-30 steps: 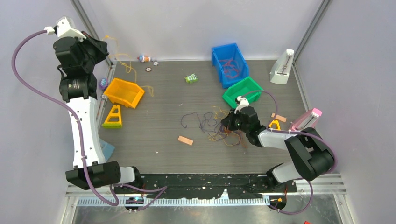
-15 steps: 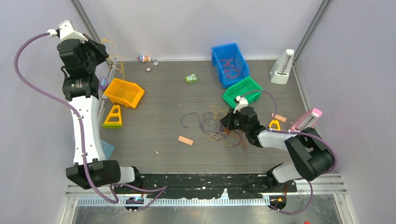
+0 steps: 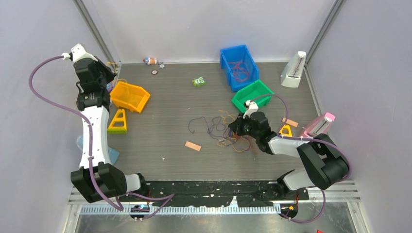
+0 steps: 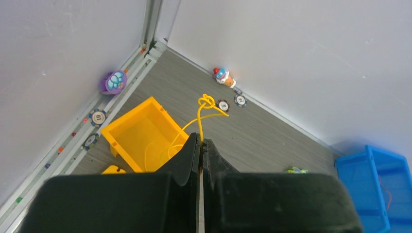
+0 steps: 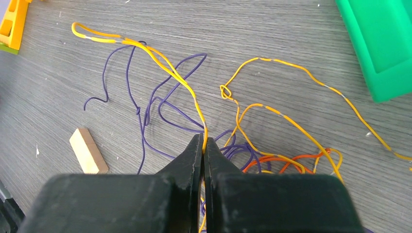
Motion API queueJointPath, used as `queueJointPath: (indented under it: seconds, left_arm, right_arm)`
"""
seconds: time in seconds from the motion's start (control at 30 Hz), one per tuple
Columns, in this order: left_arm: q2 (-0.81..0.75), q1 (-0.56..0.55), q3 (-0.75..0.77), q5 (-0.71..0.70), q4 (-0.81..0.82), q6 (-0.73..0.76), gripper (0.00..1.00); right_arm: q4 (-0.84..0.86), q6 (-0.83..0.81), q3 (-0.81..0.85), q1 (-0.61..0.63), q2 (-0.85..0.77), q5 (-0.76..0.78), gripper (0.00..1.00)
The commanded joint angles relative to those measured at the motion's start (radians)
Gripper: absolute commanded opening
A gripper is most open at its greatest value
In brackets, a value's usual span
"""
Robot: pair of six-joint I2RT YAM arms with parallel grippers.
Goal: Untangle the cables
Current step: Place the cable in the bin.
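At the table's (image 3: 165, 107) 10 o'clock corner, the left gripper (image 4: 200, 141) is seen near the orange bin (image 4: 127, 114), its jaws pressed together on a yellow cable (image 4: 206, 102) (knotted near its far end). Toward 3 o'clock, the tangled cables (image 3: 221, 128) are spread on the table. There one yellow strand (image 5: 193, 97) is pinched between the jaws of the right gripper (image 5: 203, 141).
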Motion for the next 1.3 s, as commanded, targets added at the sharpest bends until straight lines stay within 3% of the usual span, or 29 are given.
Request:
queueJointPath:
  seconds: [0.0, 0.2, 0.43, 0.7, 0.9, 1.03, 1.27]
  left_arm:
    - [-0.026, 0.012, 0.022, -0.068, 0.072, -0.015, 0.0]
    - [-0.042, 0.011, -0.131, -0.152, 0.119, -0.187, 0.0]
    - [0.006, 0.012, -0.178, -0.279, 0.127, -0.325, 0.0]
    - [0.175, 0.011, -0.048, -0.45, 0.086, -0.425, 0.0]
    - [0.285, 0.012, 0.002, -0.45, 0.198, -0.417, 0.0]
    - [0.38, 0.012, 0.106, -0.429, 0.148, -0.389, 0.0]
    - [0.436, 0.012, 0.086, -0.431, 0.091, -0.397, 0.0]
  right_arm:
    - [0.058, -0.013, -0.003, 0.006, -0.041, -0.002, 0.07]
    - [0.06, -0.012, -0.008, 0.007, -0.044, -0.009, 0.07]
    - [0.073, -0.008, -0.012, 0.008, -0.043, -0.015, 0.07]
    - [0.073, -0.01, -0.013, 0.008, -0.045, -0.014, 0.07]
    - [0.073, -0.009, -0.012, 0.008, -0.041, -0.018, 0.07]
    - [0.072, -0.011, -0.013, 0.008, -0.046, -0.015, 0.07]
    - [0.074, -0.011, -0.025, 0.008, -0.067, 0.0, 0.07]
